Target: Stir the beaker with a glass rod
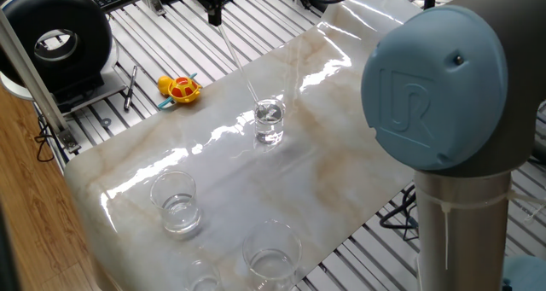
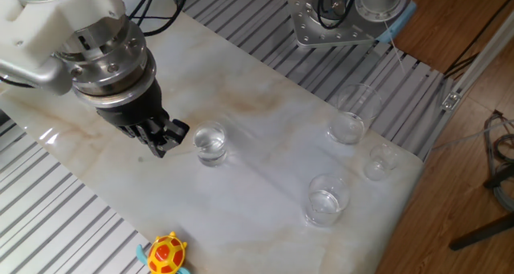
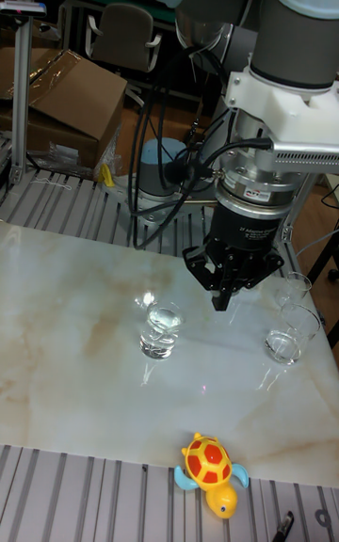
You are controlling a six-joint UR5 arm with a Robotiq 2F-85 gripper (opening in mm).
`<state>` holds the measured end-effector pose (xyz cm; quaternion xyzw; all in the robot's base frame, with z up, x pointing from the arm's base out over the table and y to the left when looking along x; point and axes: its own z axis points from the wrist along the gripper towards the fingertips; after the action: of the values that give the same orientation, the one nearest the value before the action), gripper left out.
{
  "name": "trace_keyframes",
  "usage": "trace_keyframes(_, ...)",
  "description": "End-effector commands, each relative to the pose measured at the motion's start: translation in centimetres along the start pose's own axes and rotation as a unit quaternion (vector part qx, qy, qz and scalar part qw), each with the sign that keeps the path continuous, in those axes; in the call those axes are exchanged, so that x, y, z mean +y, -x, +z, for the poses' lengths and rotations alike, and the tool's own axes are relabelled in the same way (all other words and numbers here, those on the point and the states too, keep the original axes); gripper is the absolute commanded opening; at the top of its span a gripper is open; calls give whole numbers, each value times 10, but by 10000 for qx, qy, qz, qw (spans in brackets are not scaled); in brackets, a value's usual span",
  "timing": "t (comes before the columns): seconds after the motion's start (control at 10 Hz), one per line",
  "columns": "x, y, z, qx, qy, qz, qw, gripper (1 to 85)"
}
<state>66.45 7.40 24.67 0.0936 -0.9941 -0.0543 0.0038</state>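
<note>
The beaker [image 1: 269,122] is a small clear glass with liquid, standing mid-table on the marble top; it also shows in the other fixed view [image 2: 210,144] and the tall view [image 3: 162,330]. The glass rod [image 1: 237,62] is a thin clear stick slanting down from my gripper [image 1: 216,16] to the beaker's mouth, its lower end at or in the liquid. My gripper [image 2: 165,141] is shut on the rod's upper end, to one side of the beaker and above it. In the tall view the gripper [image 3: 224,302] hangs right of the beaker; the rod is barely visible there.
Three more clear glass vessels stand near one table end [image 2: 349,117] [image 2: 325,198] [image 2: 381,157]. A yellow and red toy turtle [image 1: 179,88] lies by the table edge. A black round device [image 1: 55,39] sits off the table. The arm's large grey-blue joint [image 1: 435,86] blocks the right foreground.
</note>
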Motion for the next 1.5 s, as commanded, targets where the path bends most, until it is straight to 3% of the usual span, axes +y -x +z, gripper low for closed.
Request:
trace_keyframes(0.0, 3, 1, -2, -31, 68, 185, 9998, 10)
trace_keyframes(0.3, -15, -14, -4, 100, -134, 38, 9999, 10)
trace_keyframes(0.5, -57, -32, 0, 83, -246, -452, 9986, 10)
trace_keyframes(0.6, -64, -39, 1, 75, -201, -522, 9984, 10)
trace_keyframes(0.8, -63, -34, 1, -36, -179, -410, 9990, 10)
trace_keyframes(1.2, -85, -41, 3, 62, -500, -6, 9987, 10)
trace_keyframes(1.3, -99, -50, 11, 33, -483, -107, 9988, 10)
trace_keyframes(1.4, -105, -59, 22, -84, -334, -82, 9994, 10)
